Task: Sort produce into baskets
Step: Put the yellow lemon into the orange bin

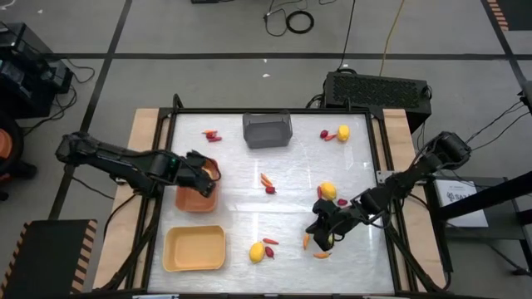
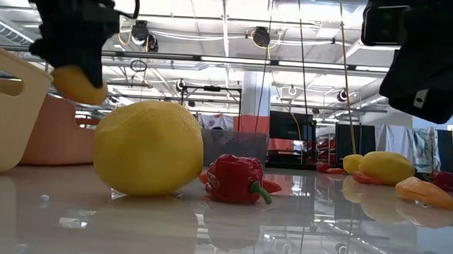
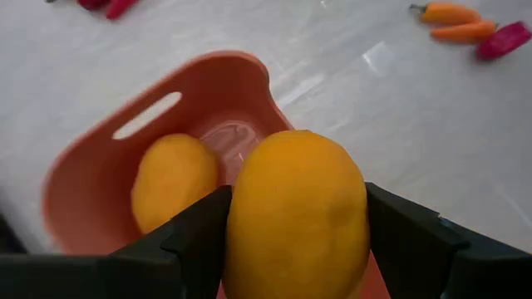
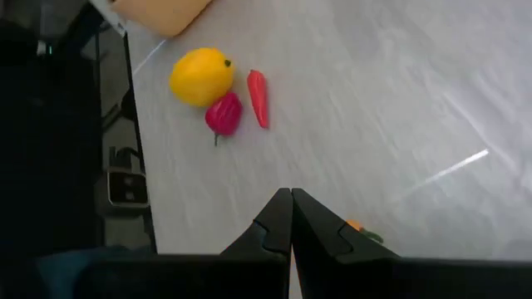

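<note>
My left gripper [image 1: 205, 172] hangs over the orange-brown basket [image 1: 194, 199], opening to release a yellow-orange fruit [image 3: 299, 216]. A second such fruit [image 3: 173, 181] lies inside that basket [image 3: 241, 66]. My right gripper [image 1: 321, 233] hovers shut and empty above the table's near right part, close to small orange pieces [image 1: 306, 241]. More produce lies loose on the table: a yellow fruit [image 4: 201, 76] with a red pepper [image 4: 223, 115] and a red stick [image 4: 258, 98], and another yellow fruit [image 1: 327, 191]. The pale yellow basket [image 1: 194, 248] stands at the near left, the grey bin [image 1: 267, 129] at the far middle. My left gripper still has the yellow-orange fruit by two opposite sides [image 3: 243, 224] between its two fingers [image 3: 195, 241]. The fingers come from above, slanting down. The fruit is lifted clear, above the orange-brown basket's opening [image 2: 79, 82].
A yellow fruit [image 1: 343, 132] and a red piece [image 1: 326, 134] lie at the far right, red pieces [image 1: 212, 134] at the far left, a carrot-like stick [image 1: 266, 179] and a red piece [image 1: 270, 189] mid-table. A raised frame [image 1: 378, 149] edges the table.
</note>
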Tool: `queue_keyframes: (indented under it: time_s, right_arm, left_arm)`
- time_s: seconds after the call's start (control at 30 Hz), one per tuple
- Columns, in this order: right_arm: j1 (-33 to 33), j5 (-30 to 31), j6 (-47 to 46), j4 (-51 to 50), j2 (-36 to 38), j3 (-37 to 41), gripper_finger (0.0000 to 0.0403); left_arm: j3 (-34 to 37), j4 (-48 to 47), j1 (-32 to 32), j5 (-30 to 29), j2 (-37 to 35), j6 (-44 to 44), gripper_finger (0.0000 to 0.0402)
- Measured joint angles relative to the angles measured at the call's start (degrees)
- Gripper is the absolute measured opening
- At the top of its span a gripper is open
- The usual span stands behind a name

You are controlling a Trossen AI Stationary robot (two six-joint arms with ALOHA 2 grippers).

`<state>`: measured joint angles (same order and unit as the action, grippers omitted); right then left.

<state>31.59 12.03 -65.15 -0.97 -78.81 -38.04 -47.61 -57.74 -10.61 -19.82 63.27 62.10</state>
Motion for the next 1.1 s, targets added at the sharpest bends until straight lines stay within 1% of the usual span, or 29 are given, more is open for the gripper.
queue_keyframes:
  time_s: [0.17, 0.33, 0.53, 0.67, 0.73, 0.9, 1.1]
  right_arm:
    - [-0.54, 4.42, -4.73, 1.71, -0.02, -0.01, 0.0000]
    - [-2.19, 4.66, -6.42, 5.39, -0.04, 0.00, 0.0000]
    - [-4.29, 5.57, -8.58, 10.01, -0.04, -0.02, 0.0000]
    - [-5.29, 7.25, -7.38, 11.25, -0.04, -0.02, 0.0000]
    - [-5.95, 6.95, -6.18, 11.69, -0.03, -0.02, 0.0000]
    - [-7.35, 2.98, -3.35, 13.26, -0.02, -0.02, 0.0000]
    - [-7.48, -0.31, 0.35, 13.24, -0.03, -0.02, 0.0000]
  left_arm:
    - [4.20, 2.49, 0.40, -0.76, 0.79, -0.74, 0.0259]
    - [7.17, 5.43, 0.46, -1.07, 1.56, 4.64, 0.0260]
    - [7.56, 4.55, 0.60, -2.49, 3.39, 1.54, 0.0265]
    - [7.56, 4.94, 1.87, -2.59, 3.75, 1.64, 0.0288]
    - [7.56, 5.31, 2.71, -2.64, 3.71, 1.94, 0.0303]
    - [7.56, 7.17, 4.70, -2.18, 3.71, -0.07, 0.0334]
    - [4.43, 7.29, 6.43, -1.25, 3.67, -1.42, 0.0340]
